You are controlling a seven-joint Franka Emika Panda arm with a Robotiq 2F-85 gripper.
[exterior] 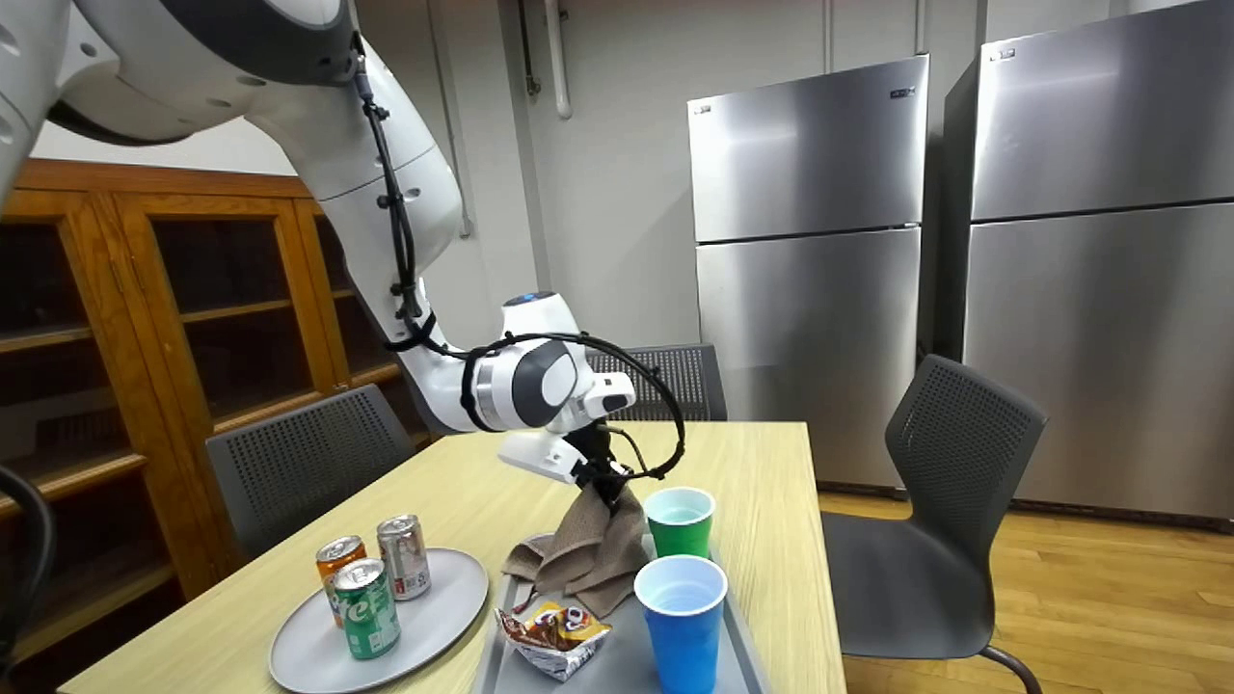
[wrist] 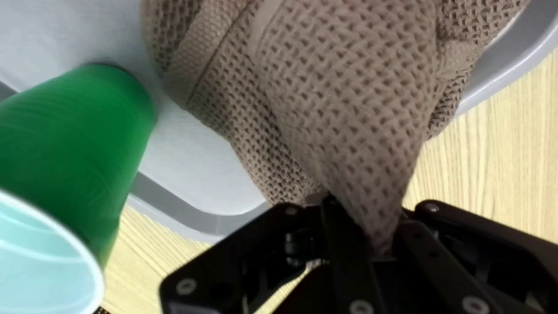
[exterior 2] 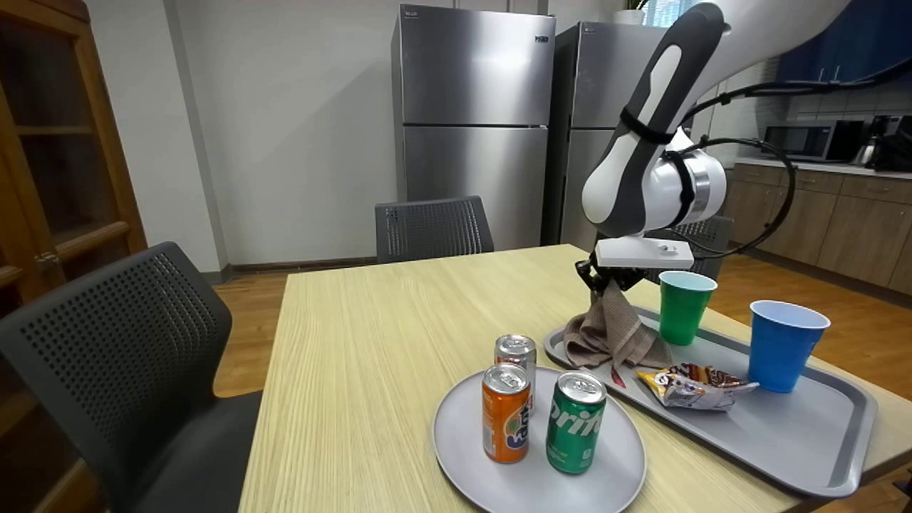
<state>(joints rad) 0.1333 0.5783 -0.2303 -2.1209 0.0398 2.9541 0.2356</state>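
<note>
A brown woven cloth is pinched between the fingers of my gripper, which is shut on one gathered corner. In both exterior views the cloth slopes down from the gripper and lies bunched on the end of a grey tray. A green cup stands upright on the tray close beside the cloth. Also on the tray are a crumpled snack bag and a blue cup. Folds hide the tray surface beneath the cloth.
Beside the tray, a round grey plate carries an orange can, a green can and a silver can. The wooden table has dark chairs around it. Metal refrigerators stand behind.
</note>
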